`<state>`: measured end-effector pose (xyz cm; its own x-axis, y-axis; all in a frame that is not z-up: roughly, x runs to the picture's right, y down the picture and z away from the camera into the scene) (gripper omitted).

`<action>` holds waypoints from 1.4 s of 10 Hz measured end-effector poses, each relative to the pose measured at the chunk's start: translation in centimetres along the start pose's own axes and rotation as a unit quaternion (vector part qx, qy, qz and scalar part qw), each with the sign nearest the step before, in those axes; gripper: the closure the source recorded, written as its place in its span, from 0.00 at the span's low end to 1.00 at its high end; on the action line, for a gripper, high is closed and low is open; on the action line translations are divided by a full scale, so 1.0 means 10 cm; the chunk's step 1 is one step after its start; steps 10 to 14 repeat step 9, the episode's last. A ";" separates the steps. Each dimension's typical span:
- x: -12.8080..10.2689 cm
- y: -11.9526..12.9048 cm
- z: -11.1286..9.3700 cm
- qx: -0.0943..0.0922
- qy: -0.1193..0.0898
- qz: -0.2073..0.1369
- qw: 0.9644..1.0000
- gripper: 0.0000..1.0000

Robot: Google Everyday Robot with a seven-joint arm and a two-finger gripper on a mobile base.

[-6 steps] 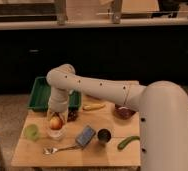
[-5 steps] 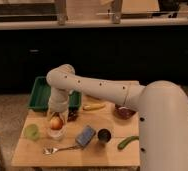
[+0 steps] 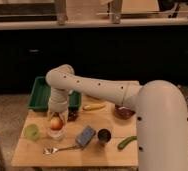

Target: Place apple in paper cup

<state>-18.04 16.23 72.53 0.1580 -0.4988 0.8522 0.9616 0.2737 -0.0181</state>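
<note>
A reddish-orange apple [image 3: 56, 122] sits between the fingers of my gripper [image 3: 56, 120], which points straight down at the left side of the wooden table [image 3: 102, 155]. The apple is right at the mouth of a white paper cup [image 3: 56, 134] that stands upright on the table under the gripper. The gripper is opening around the apple. My pale arm reaches in from the right and hides the top of the gripper.
A green tray [image 3: 39, 92] lies behind the cup. A small green cup [image 3: 32, 131] is to its left. A spoon [image 3: 57, 149], a blue packet [image 3: 85, 135], a dark can [image 3: 104, 136], a green vegetable [image 3: 127, 142], a banana [image 3: 94, 106] and a dark bowl [image 3: 123, 111] lie to the right.
</note>
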 end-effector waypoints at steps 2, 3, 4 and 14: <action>0.00 0.00 -0.01 0.001 -0.001 -0.002 1.000 0.21; -0.01 0.01 -0.01 0.001 0.000 -0.003 1.000 0.20; -0.01 0.00 -0.02 0.003 0.002 -0.002 1.000 0.20; 0.00 -0.01 -0.10 0.017 0.016 0.003 1.000 0.20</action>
